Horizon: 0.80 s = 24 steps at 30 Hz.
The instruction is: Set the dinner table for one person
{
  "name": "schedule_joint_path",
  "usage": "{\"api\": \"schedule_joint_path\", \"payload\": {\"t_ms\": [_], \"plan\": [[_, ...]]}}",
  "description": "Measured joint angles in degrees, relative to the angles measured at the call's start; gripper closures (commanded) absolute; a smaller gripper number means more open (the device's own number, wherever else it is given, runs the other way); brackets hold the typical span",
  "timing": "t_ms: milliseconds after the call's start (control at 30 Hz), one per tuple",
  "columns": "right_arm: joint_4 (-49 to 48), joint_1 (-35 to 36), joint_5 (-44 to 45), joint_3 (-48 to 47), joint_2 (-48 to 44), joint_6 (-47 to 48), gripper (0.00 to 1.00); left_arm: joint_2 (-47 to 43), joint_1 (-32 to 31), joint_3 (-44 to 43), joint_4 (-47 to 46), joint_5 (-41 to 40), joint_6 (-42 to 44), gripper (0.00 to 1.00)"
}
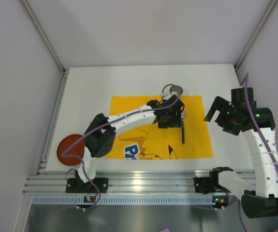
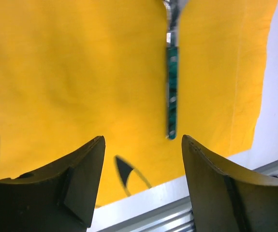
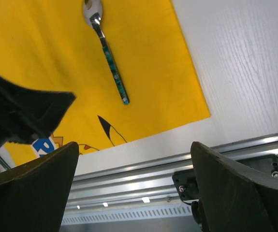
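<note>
The white dinner table [image 1: 90,87] carries a yellow cartoon-printed cloth [image 1: 129,108]. A spoon with a green handle [image 1: 182,129] lies on the cloth's right part, handle toward the rail. It also shows in the left wrist view [image 2: 171,92] and the right wrist view [image 3: 112,65]. My left gripper [image 1: 170,117] hovers over the cloth just left of the spoon, open and empty [image 2: 142,140]. My right gripper [image 1: 221,115] is open and empty [image 3: 134,145], above bare table right of the cloth. A red plate [image 1: 70,149] lies at the table's near left, partly under the left arm.
A small round metal item sits at the cloth's far edge, beyond the left gripper. The ribbed aluminium rail [image 1: 139,181] runs along the near edge. Pale grey walls [image 1: 22,72] enclose the table on three sides.
</note>
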<state>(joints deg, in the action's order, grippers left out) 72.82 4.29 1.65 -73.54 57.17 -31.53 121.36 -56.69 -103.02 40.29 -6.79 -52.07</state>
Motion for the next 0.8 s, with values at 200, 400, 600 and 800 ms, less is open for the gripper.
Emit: {"api": "schedule_joint_path", "payload": {"t_ms": [200,400,600,800], "plan": [[-0.9,0.6,-4.0,0.0,0.0,0.9,0.00,-30.3,11.9,33.1,-1.2,-2.3,0.9,0.32],[-1.9,1.7,-6.7,0.0,0.2,1.4,0.00,-51.2,33.0,54.4,2.3,-4.7,2.4,0.34],[-3.0,2.4,-8.0,0.9,1.2,1.5,0.00,-53.7,43.1,56.9,3.1,-3.5,8.6,0.36],[-3.4,2.8,-8.2,0.9,2.2,1.5,0.00,-48.1,49.6,57.2,1.2,-2.2,13.3,0.39]]}}
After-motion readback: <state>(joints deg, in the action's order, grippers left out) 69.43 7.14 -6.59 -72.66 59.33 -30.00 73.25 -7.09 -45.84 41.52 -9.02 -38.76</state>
